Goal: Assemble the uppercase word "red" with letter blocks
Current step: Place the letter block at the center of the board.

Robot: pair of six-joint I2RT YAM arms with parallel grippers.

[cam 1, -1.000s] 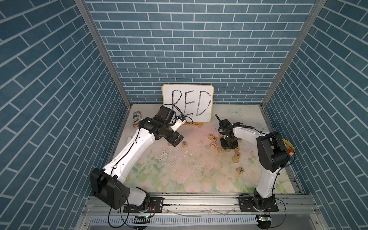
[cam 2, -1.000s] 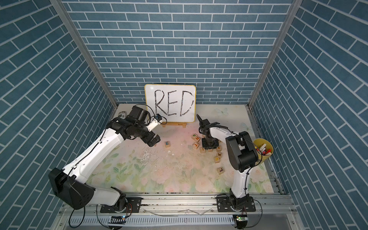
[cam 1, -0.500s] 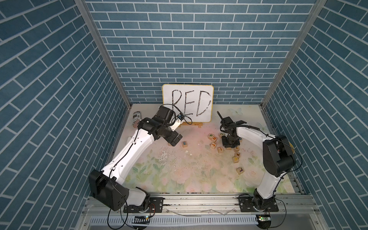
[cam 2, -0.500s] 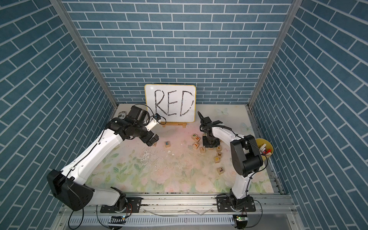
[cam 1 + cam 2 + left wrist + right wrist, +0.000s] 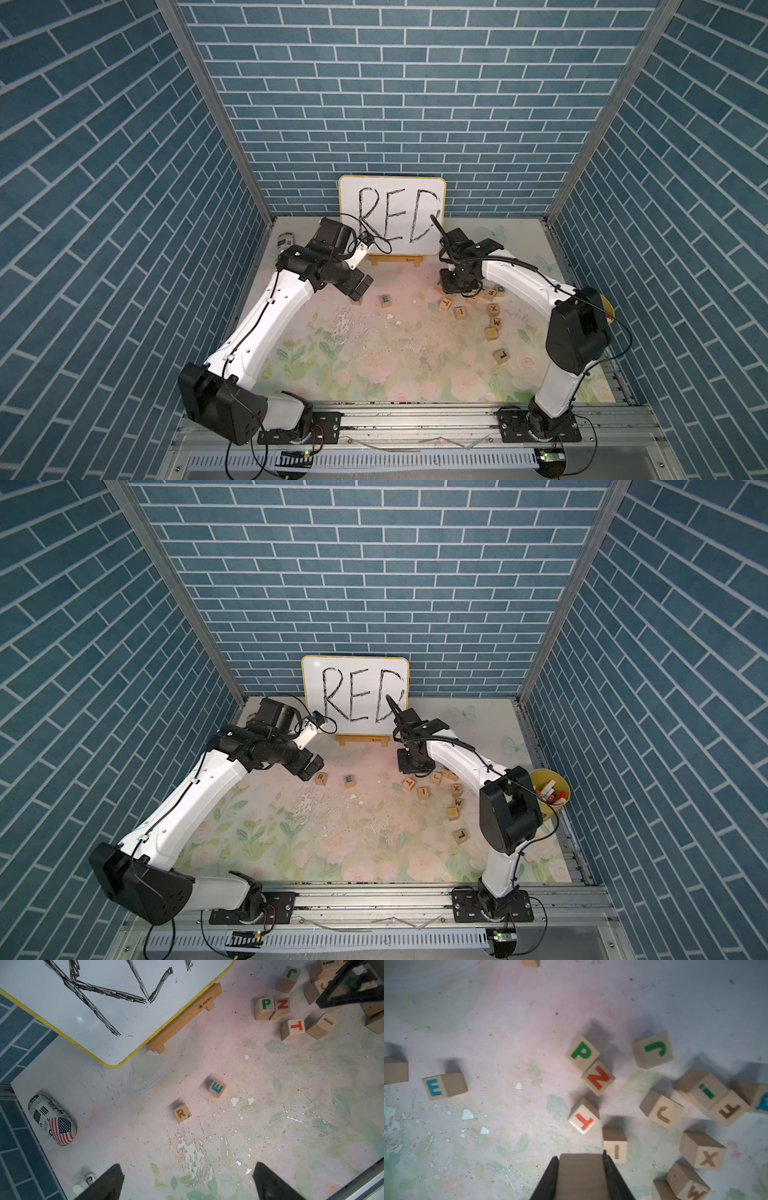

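**Position of the work.** The R block (image 5: 181,1113), lettered orange-brown, and the E block (image 5: 217,1087), lettered blue-green, are lying face-up on the bench (image 5: 270,1126) in front of the whiteboard (image 5: 104,1001). They are near each other but not touching, and each is turned at a different angle. No D is showing beside them.

**Tool state.**
- The right tool (image 5: 580,1157) is clamping a wooden block (image 5: 580,1176) between its jaws above the loose blocks (image 5: 600,1078). Only a plain wood face is showing, so its letter cannot be told.
- The left tool (image 5: 187,1165) is standing fully open and empty, near the R block.

**Hazards.**
- The clamped block is probably meant as the D. If it is a different letter, or is landing with the wrong face up, the word is failing.
- Setting it down against the E block is risking a nudge that widens or skews the row.
- The open left jaws, being close to the R block, are risking a knock if that arm is swinging low.
- The gap and the differing angles are leaving the word uneven unless corrected.

**Legible writing.**
- The whiteboard is reading "RED" in black marker.
- Its wooden stand (image 5: 185,1016) is carrying a burnt mark beginning "Mane"; the rest is too small to read.
- The loose blocks are showing P, N, T, J, F, X, W, I and L.
- A small roll (image 5: 54,1124) is bearing newsprint lettering and a United States flag.
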